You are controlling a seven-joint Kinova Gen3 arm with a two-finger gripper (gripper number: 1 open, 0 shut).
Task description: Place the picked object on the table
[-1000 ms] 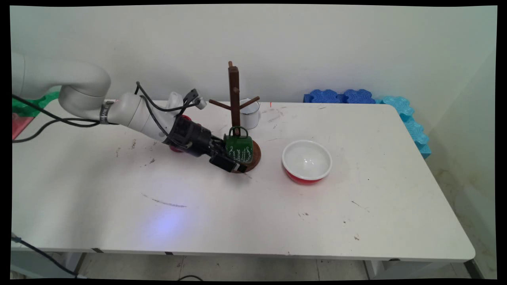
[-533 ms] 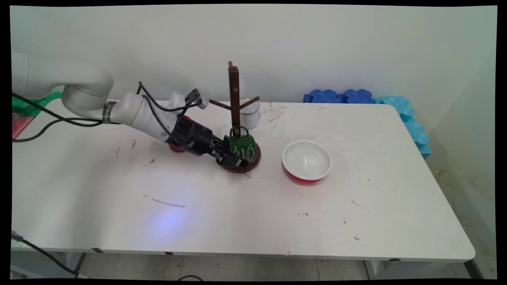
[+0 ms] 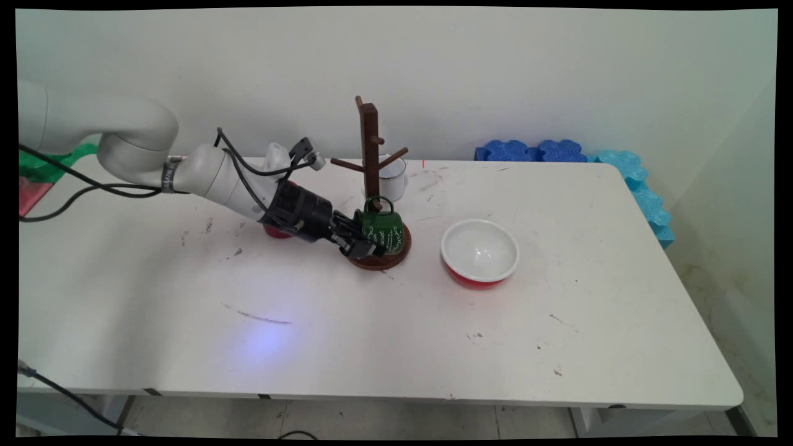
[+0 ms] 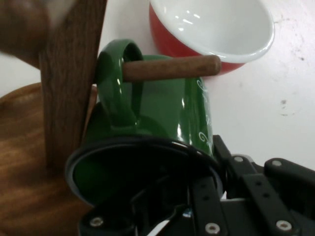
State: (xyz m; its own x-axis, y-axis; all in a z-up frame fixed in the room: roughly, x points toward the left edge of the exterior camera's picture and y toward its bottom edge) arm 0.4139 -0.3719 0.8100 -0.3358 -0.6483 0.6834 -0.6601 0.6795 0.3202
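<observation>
My gripper (image 3: 364, 243) is shut on the rim of a green enamel mug (image 3: 382, 230), low at the foot of a brown wooden mug tree (image 3: 370, 145). The hand view shows the green mug (image 4: 162, 113) lying sideways, one finger inside its mouth and one outside the wall, with my gripper (image 4: 206, 174) clamped on the rim. The mug's handle (image 4: 118, 83) is looped over a wooden peg (image 4: 170, 68) right beside the tree's post (image 4: 69, 73). The mug hangs just above the tree's round base (image 3: 379, 261).
A red bowl with a white inside (image 3: 480, 253) stands just right of the tree. A white mug (image 3: 394, 176) sits behind the post. A red object (image 3: 276, 231) is partly hidden behind my wrist. Blue foam pieces (image 3: 539, 150) line the far right edge.
My gripper and the green mug have shifted a little right. The tree has been nudged slightly right and its post now is turned a bit.
</observation>
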